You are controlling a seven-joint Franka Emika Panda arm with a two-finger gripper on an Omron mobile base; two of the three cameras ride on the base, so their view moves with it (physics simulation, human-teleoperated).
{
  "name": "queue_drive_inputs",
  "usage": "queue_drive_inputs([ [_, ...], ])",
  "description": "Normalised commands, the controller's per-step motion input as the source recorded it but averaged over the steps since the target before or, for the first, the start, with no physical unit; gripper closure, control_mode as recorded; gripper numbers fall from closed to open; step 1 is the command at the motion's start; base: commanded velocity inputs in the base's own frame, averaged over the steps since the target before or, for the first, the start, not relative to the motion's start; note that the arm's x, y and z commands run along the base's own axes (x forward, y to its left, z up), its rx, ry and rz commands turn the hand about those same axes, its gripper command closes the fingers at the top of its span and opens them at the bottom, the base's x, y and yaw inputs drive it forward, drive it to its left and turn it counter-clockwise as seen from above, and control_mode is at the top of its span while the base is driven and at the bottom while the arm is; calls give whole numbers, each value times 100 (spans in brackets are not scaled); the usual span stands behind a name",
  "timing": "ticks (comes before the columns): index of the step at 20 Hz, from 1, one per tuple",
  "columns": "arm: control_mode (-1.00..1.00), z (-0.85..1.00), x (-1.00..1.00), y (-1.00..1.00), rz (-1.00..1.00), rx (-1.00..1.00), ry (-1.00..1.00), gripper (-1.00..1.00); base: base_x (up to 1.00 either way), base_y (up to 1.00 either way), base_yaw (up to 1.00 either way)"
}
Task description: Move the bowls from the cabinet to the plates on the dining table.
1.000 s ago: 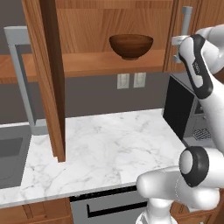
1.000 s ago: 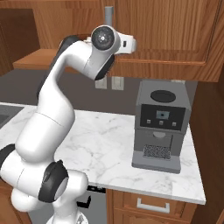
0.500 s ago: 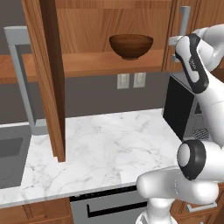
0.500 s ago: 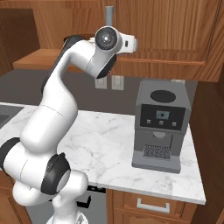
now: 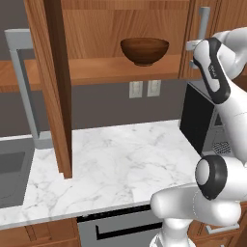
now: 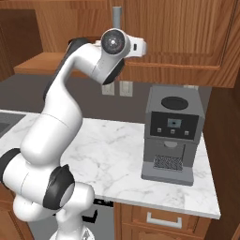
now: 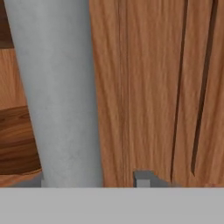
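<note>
A dark brown bowl (image 5: 144, 50) rests on the shelf of the wooden cabinet (image 5: 120, 72), whose left door (image 5: 55, 87) hangs open. The right door (image 7: 166, 87) is closed and carries a grey vertical bar handle (image 5: 204, 21) (image 7: 57, 87). My gripper (image 7: 92, 179) is up at that handle, to the right of the bowl, and the bar lies between its fingers. One fingertip (image 7: 142, 178) stands a little clear of the bar's right side, so the jaws look open. The wrist (image 6: 117, 44) hides the hand in the right base view. The plates and the dining table are out of view.
A grey coffee machine (image 6: 173, 136) stands on the marble counter (image 5: 120, 159) under the closed door, just below my arm. A sink (image 5: 9, 166) and a grey tap (image 5: 24, 87) sit at the counter's left end. Wall sockets (image 5: 142, 88) are beneath the shelf.
The hand has edged slightly left and settled around the closed door's bar handle. The bowl and the left door have not moved.
</note>
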Motion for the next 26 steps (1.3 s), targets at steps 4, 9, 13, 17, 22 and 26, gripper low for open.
queue_drive_inputs([
  [4,-100,0,0,-10,0,0,0,100,0,0,0],
  [9,-100,3,-3,-36,0,0,0,100,0,0,0],
  [13,-100,6,-11,-56,0,0,0,100,0,0,0],
  [17,-100,13,-17,-67,-1,0,0,100,0,0,0],
  [22,-100,14,-24,-80,-1,2,0,100,0,0,0],
  [26,-100,15,-28,-84,-3,4,0,100,0,0,0],
])
